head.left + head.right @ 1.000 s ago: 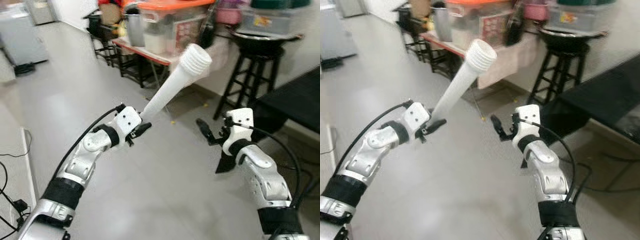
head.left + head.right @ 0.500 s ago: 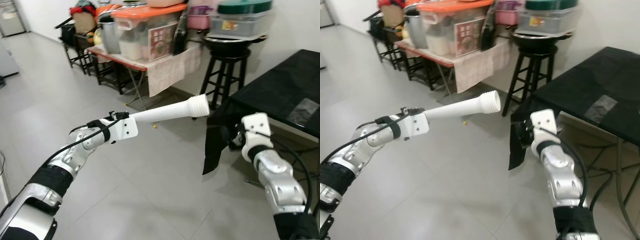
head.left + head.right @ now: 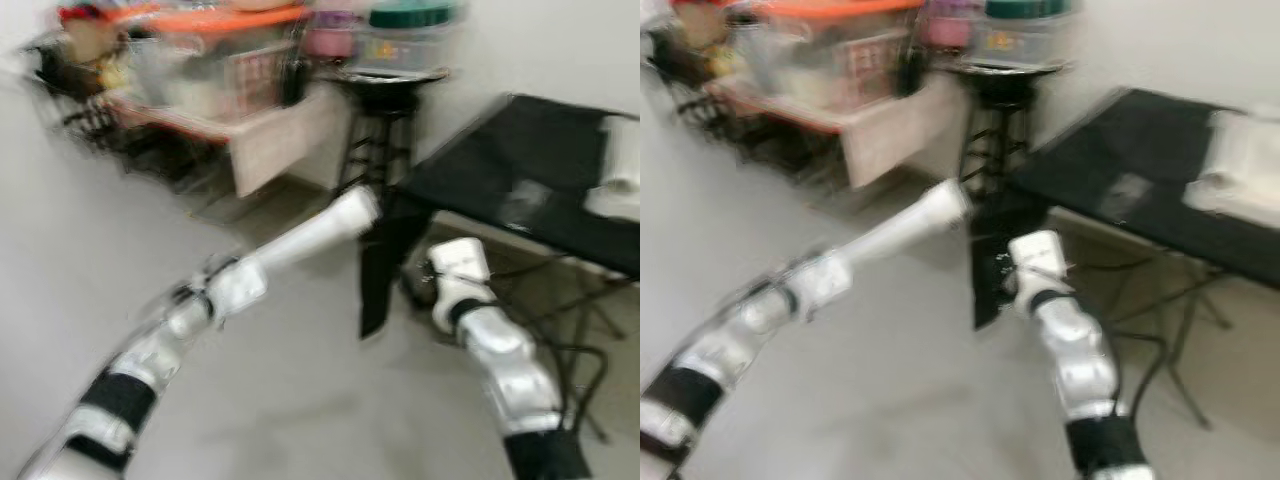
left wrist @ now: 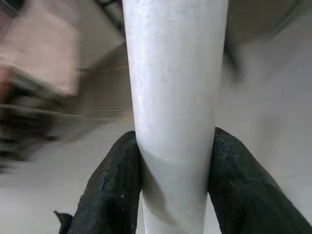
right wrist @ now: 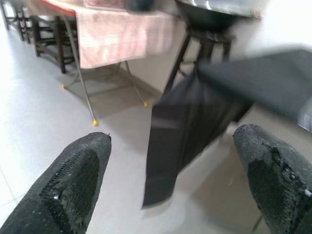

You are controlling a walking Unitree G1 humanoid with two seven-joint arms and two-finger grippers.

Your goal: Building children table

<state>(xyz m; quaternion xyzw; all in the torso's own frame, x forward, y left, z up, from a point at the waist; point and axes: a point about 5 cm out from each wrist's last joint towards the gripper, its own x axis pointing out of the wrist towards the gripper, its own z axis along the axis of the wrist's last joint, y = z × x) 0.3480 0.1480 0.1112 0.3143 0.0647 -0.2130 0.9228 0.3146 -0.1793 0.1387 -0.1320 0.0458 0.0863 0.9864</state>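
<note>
A long white table leg (image 3: 310, 232) with a ribbed end points forward and up toward a black-covered table (image 3: 520, 170). My left gripper (image 3: 245, 275) is shut on the leg's narrow lower part. In the left wrist view both black fingers (image 4: 117, 180) press the sides of the leg (image 4: 175, 97). My right gripper (image 3: 420, 285) is held out at the table's near corner, by the hanging black cloth (image 3: 385, 260). In the right wrist view it (image 5: 170, 139) stands open with nothing between its fingers. The eye views are blurred.
A black stool (image 3: 385, 120) carrying a pan and tubs stands behind the table's corner. Farther left is a cluttered side table with an orange-lidded box (image 3: 200, 60). Something white (image 3: 620, 170) lies on the black table. Grey floor (image 3: 300, 400) spreads in front.
The camera has swung right, bringing the black table nearer and blurring the view. The held leg has tipped from steeply raised to pointing forward at the table. The right gripper has come close to the hanging cloth.
</note>
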